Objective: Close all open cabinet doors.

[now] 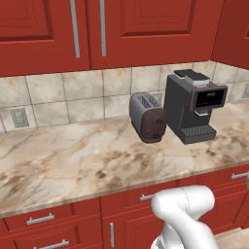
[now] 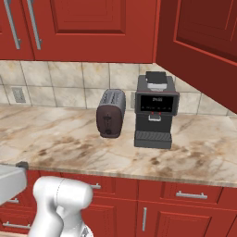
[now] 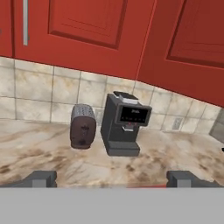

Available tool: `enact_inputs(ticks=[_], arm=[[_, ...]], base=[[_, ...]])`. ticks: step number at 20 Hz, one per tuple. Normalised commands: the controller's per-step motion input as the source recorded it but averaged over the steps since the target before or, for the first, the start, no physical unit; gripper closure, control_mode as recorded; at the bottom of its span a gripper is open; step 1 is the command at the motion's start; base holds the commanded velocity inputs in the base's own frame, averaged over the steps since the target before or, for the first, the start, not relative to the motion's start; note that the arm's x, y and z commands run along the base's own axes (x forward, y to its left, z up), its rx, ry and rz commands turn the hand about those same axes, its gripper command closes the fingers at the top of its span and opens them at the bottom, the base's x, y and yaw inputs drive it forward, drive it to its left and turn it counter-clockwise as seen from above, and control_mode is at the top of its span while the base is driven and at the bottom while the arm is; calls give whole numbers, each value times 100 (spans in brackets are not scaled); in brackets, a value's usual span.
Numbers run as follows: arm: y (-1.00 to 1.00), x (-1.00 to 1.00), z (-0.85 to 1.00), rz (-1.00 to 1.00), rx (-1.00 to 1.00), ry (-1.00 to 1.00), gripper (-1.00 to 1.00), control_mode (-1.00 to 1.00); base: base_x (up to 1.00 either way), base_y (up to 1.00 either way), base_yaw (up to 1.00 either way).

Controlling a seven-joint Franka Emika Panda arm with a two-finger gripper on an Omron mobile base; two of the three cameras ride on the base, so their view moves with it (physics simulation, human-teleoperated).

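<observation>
Cabinet doors: tall glossy red wall-cabinet doors point(image 1: 146, 29) run along the top of the wall above the counter, each with a raised panel; two long grey bar handles point(image 1: 74, 29) stand side by side where two shut doors meet.
Open door: at the right, one red door point(image 2: 199, 41) swings out from the row over the counter's far right, its panel face angled toward the room; in the hand view it fills the upper right point(image 3: 188, 48).
Counter: a marbled beige and brown countertop point(image 1: 73, 155) spans the scene, with a tiled backsplash point(image 1: 58, 97) behind and red drawer fronts point(image 1: 44, 219) below.
Coffee machine: a dark grey coffee machine point(image 2: 155, 111) stands on the counter under the open door's edge, near the wall.
Toaster: a dark brown and grey toaster point(image 2: 111, 113) sits just beside the coffee machine, on its left.
Outlet: a wall socket point(image 1: 19, 117) sits in the tiles at left.
Gripper: the gripper point(image 3: 111, 179) hangs back from the counter with its two tips far apart, holding nothing.
</observation>
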Motion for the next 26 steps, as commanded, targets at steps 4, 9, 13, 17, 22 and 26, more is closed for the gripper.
enact_inputs(ticks=[4, 9, 13, 17, 22, 26], arm=[[0, -50, -4, -8, 0, 0, -100, -100], [0, 0, 0, 0, 0, 0, -100, 100], [0, 0, 0, 0, 0, 0, -100, 100], [0, 0, 0, 0, 0, 0, -100, 100], [0, 0, 0, 0, 0, 0, -100, 100], [0, 0, 0, 0, 0, 0, -100, 100]], base=[[0, 0, 0], [-69, 0, -9], [-74, -10, -10], [-47, -30, -7], [-22, -45, -3], [-10, -52, 0]])
